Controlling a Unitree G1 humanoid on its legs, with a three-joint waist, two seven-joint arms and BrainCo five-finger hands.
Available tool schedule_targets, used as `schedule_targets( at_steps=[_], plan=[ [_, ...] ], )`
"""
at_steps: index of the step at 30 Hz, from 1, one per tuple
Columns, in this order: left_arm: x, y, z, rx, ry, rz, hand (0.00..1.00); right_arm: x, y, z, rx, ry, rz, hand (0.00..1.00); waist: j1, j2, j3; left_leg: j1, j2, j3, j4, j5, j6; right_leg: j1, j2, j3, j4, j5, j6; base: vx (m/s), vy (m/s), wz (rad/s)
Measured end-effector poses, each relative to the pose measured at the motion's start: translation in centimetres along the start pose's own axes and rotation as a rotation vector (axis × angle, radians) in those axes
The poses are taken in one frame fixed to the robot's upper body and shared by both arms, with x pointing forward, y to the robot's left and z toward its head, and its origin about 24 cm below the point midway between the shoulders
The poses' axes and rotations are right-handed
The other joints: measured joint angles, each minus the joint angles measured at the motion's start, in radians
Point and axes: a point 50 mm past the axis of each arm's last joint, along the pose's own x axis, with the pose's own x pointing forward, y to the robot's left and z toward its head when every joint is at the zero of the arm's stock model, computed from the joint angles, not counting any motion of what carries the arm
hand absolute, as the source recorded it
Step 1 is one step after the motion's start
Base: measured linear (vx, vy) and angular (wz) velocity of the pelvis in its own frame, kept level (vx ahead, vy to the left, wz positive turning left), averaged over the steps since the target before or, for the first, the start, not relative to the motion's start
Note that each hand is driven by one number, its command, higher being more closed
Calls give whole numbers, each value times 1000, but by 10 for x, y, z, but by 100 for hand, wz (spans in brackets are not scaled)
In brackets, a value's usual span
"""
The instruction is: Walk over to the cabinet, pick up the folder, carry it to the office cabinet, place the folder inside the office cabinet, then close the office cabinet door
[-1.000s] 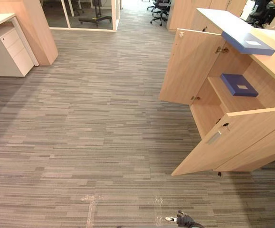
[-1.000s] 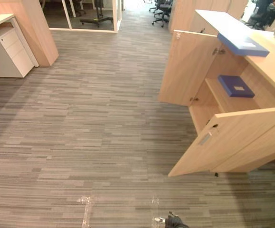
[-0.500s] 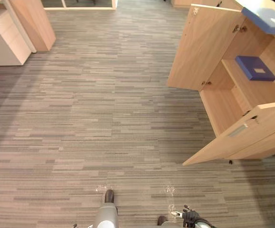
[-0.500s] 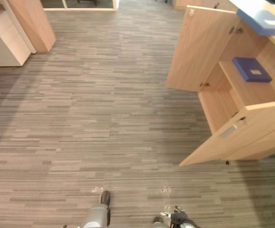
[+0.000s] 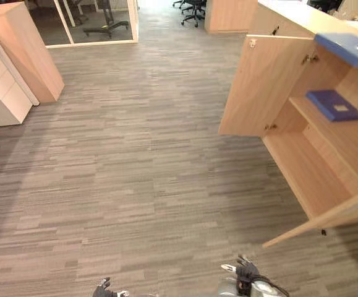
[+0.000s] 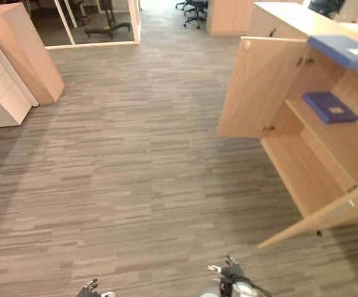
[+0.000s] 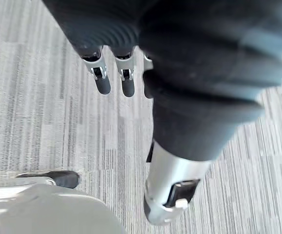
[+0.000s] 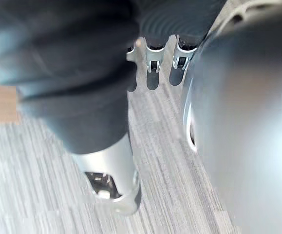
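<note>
On my right the cabinet [image 5: 308, 167] stands open; one folder [image 5: 334, 104] lies on a shelf inside it, a second folder [image 5: 349, 48] on its top. My left hand [image 7: 127, 83] and right hand [image 8: 152, 75] hang with straight fingers, both empty.

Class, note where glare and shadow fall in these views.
Left eye view: glare whitens the carpet at the far doorway and the cabinet top; shadow darkens carpet beneath the near open door. Left wrist view: highlights gleam on the robot hand.
</note>
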Motion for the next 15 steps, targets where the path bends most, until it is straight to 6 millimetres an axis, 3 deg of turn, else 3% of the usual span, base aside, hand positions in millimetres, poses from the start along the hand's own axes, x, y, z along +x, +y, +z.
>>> schedule_targets(
  at_steps=[1, 3, 4, 5, 6, 7, 8, 9, 11, 12, 13, 15],
  plan=[
    [1, -1, 2, 10, -4, -6, 0, 1, 4, 4, -1, -5, 2, 0, 0, 4, 7, 11, 5, -11, 0, -5, 2, -2, 16, -32, -45, -9, 0, 290, -160, 25],
    [4, -12, 13, 32, -35, -38, 0, 7, 8, 18, 7, -2, 1, 0, 6, 36, 39, 35, 51, -47, 0, -78, 16, -27, 84, -127, -256, -6, 6, 208, -200, 35],
    [4, -12, 15, 34, -42, -38, 0, 8, 9, 21, 12, -5, 1, 0, 12, 36, 54, 43, 53, -47, 0, -90, 10, -36, 89, -134, -310, 0, 0, 155, -240, 30],
    [4, -11, 14, 39, -39, -36, 0, 8, 9, 21, 14, -1, -3, 0, 22, 27, 57, 54, 55, -50, 0, -110, -6, -45, 98, -137, -429, 43, -8, 149, -263, 26],
    [4, -10, 13, 51, -34, -40, 0, 7, 6, 17, 30, 9, -17, 0, 19, 23, 57, 71, 62, -64, 2, -140, -29, -37, 110, -131, -460, 153, -50, 239, -338, 20],
    [3, -13, 9, 51, -24, -48, 0, 7, 3, 17, 44, 10, -30, 0, 19, 32, 57, 78, 79, -66, 5, -156, -33, -37, 126, -133, -446, 143, -74, 316, -332, -1],
    [0, -17, 3, 42, -9, -55, 0, 7, -3, 17, 55, 13, -49, 0, 15, 63, 40, 72, 122, -58, 18, -185, -48, -42, 161, -139, -436, 101, -69, 395, -327, -17],
    [0, -20, 2, 47, 1, -71, 0, 7, -6, 15, 82, 16, -65, 0, 9, 75, 32, 69, 151, -55, 40, -200, -59, -41, 195, -148, -426, 63, -76, 346, -264, -18],
    [2, -17, 1, 50, 16, -69, 0, 5, -11, 9, 122, 35, -92, 0, -5, 71, 30, 46, 179, -55, 129, -204, -67, -10, 221, -169, -434, 30, -77, 318, -259, 7],
    [2, -16, 1, 46, 20, -66, 0, 1, -20, -6, 158, 69, -125, 0, -11, 70, 30, 0, 206, -52, 276, -201, -80, 52, 259, -182, -483, 18, -77, 360, -284, 16],
    [2, -15, 1, 36, 21, -62, 0, -1, -24, -14, 167, 89, -140, 0, -10, 70, 30, -27, 218, -48, 360, -192, -104, 81, 275, -182, -509, 16, -78, 365, -261, 5],
    [1, -13, -2, -31, 32, -40, 0, -7, -35, -30, 215, 133, -182, 0, -8, 68, 26, -145, 255, -40, 703, -156, -223, 177, 335, -170, -598, 22, -88, 369, -141, -28]
  ],
)
